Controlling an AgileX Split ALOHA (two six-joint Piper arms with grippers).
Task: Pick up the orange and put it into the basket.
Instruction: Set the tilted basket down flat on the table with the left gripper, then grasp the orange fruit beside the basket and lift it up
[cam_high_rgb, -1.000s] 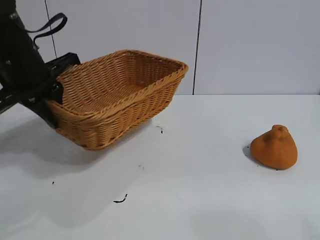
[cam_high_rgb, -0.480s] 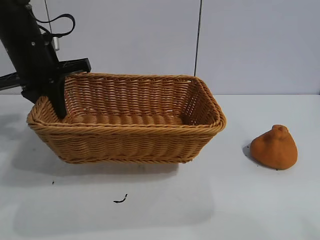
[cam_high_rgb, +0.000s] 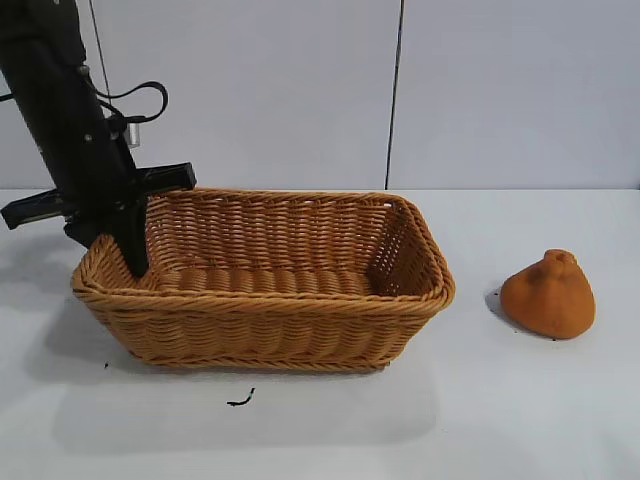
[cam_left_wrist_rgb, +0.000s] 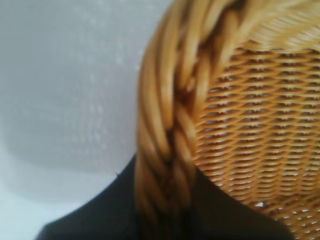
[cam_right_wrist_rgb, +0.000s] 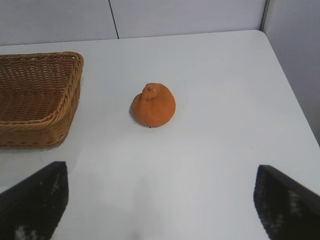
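The tan wicker basket (cam_high_rgb: 300, 300) is held just above the white table, left of centre. My left gripper (cam_high_rgb: 125, 245) is shut on the basket's left braided rim (cam_left_wrist_rgb: 165, 150), one finger inside and one outside. The orange (cam_high_rgb: 548, 295), pear-shaped with a bumpy neck, sits on the table to the right of the basket, apart from it. In the right wrist view the orange (cam_right_wrist_rgb: 153, 105) lies ahead of my right gripper (cam_right_wrist_rgb: 160, 200), which is open, empty and well short of it. The basket's end (cam_right_wrist_rgb: 55, 107) shows beside it.
A small dark mark (cam_high_rgb: 240, 400) lies on the table in front of the basket. The table's edge (cam_right_wrist_rgb: 295, 100) runs close beyond the orange. A pale wall stands behind the table.
The left gripper has swung the basket from tilted and lifted at the far left to nearly level above the table, then lowered it almost onto the table. The orange has not moved.
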